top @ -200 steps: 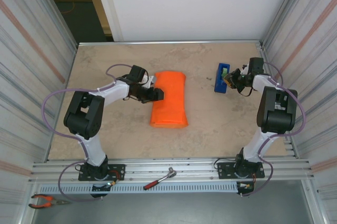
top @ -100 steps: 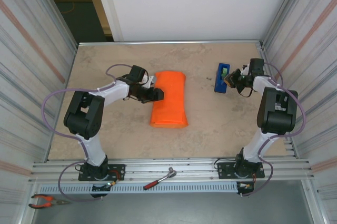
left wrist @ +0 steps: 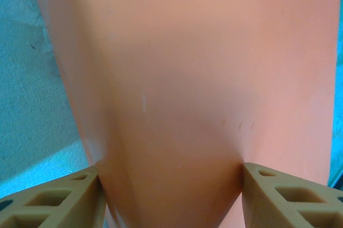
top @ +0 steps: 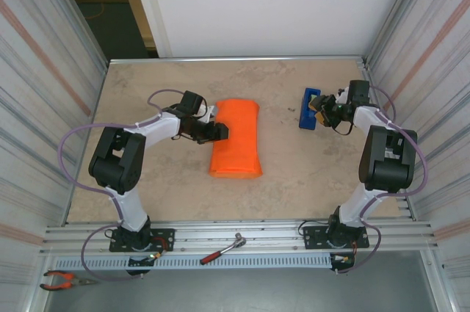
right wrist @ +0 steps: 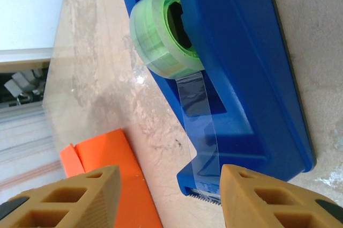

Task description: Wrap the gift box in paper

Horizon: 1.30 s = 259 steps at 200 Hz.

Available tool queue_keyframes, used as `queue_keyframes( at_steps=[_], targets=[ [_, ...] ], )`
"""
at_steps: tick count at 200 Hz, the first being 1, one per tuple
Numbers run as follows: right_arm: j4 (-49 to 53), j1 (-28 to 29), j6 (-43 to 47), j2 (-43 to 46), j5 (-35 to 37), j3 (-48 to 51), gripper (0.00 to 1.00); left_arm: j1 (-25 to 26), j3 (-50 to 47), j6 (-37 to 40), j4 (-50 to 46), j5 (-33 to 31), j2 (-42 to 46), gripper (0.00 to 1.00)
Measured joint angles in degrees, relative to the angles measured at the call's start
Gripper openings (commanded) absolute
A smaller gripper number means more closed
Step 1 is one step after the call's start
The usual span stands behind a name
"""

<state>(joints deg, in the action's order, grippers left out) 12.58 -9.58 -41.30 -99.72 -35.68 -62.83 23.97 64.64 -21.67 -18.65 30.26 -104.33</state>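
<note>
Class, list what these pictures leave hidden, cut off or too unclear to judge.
- The gift box: top view, the paper covers it.
- The paper's edges: left wrist view, cropped by the frame.
- The tape dispenser: right wrist view, far end cut off at top.
- Loose end of the tape: same view, transparent.

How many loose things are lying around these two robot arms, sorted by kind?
Orange paper, folded into a bundle: 1
Blue tape dispenser, roll loaded: 1
Hand tools on the near metal rail: 2, a ratchet and pliers
Total: 4
</note>
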Motion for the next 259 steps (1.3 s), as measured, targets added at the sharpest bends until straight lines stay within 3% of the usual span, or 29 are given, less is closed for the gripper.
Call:
queue_keyframes(
  at_steps=[92, 259],
  targets=[
    [0.6, -0.4, 0.9, -5.0, 0.7, -2.3, 0.47, 0.0, -0.4, -0.2, 0.5, 0.0, 0.2, 0.61],
    [1.6, -0.2, 1.6, -5.3, 0.9, -3.4, 0.26, 0.0, -0.7, -0.4, 1.0, 0.0, 0.3, 0.61]
  ],
)
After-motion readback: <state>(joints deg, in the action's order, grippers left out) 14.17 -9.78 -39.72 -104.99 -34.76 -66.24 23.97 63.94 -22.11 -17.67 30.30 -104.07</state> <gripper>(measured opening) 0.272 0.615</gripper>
